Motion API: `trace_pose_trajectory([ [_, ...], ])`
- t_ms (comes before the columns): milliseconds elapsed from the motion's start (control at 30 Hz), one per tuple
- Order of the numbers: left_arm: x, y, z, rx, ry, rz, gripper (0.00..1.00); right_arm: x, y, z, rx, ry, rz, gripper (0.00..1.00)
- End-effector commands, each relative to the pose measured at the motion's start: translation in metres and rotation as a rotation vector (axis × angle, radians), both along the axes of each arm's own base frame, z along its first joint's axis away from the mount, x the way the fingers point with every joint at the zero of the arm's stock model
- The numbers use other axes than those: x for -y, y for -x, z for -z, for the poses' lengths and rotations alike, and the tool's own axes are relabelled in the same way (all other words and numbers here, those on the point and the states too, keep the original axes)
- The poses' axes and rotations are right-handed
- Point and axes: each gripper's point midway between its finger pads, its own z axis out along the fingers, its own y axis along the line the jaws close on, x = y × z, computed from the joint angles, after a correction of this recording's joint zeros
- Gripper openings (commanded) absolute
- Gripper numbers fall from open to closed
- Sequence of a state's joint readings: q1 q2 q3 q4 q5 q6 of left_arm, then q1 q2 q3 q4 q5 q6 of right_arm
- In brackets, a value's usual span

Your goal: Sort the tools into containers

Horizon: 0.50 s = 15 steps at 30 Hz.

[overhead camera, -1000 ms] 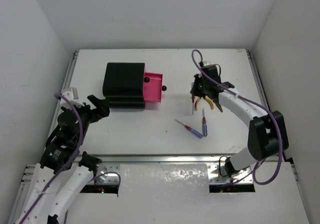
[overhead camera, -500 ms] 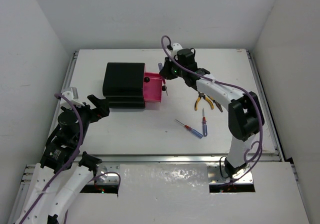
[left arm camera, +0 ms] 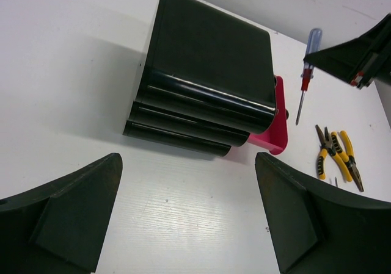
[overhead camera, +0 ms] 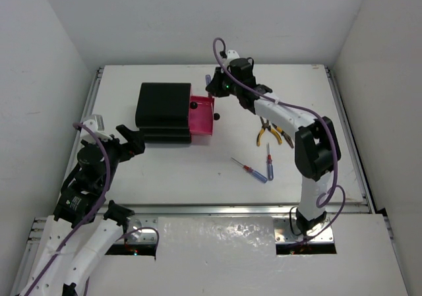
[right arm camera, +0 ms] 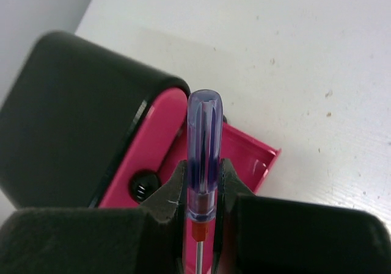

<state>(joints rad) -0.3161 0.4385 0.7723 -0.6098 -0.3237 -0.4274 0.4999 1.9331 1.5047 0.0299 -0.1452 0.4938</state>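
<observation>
My right gripper (right arm camera: 204, 176) is shut on a blue-handled screwdriver (right arm camera: 204, 133), pinching the handle near its orange collar. It hangs above the far end of the open magenta-pink drawer (overhead camera: 202, 117) (right arm camera: 244, 155) of the black chest (overhead camera: 163, 110) (left arm camera: 208, 72). In the top view the right gripper (overhead camera: 213, 86) is just behind that drawer. Two pairs of yellow-handled pliers (overhead camera: 270, 134) (left arm camera: 335, 155) and two small screwdrivers (overhead camera: 260, 167) lie on the table to the right. My left gripper (overhead camera: 132, 142) (left arm camera: 189, 219) stands open and empty, left of the chest.
A round black knob (overhead camera: 216, 117) sticks out from the open drawer's front, and another knob (overhead camera: 194, 104) (right arm camera: 143, 185) sits on a shut drawer above it. White walls enclose the table on three sides.
My right arm has swung left from beside the pliers to above the open drawer, carrying the blue-handled screwdriver. The left arm has not moved.
</observation>
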Motion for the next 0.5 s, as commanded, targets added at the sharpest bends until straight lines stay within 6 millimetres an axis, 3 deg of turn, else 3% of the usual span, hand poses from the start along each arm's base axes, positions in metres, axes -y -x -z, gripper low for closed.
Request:
trace_pose_trajectory([
  [0, 0.005, -0.003, -0.013, 0.052, 0.014, 0.021, 0.89, -0.013, -0.011, -0.033, 0.036, -0.049, -0.001, 0.10],
  [167, 0.004, -0.002, -0.013, 0.053, 0.014, 0.019, 0.89, -0.020, -0.010, -0.022, -0.012, -0.068, -0.012, 0.10],
  [467, 0.005, -0.002, -0.014, 0.057, 0.016, 0.022, 0.89, -0.043, -0.005, 0.021, -0.006, -0.057, -0.129, 0.11],
])
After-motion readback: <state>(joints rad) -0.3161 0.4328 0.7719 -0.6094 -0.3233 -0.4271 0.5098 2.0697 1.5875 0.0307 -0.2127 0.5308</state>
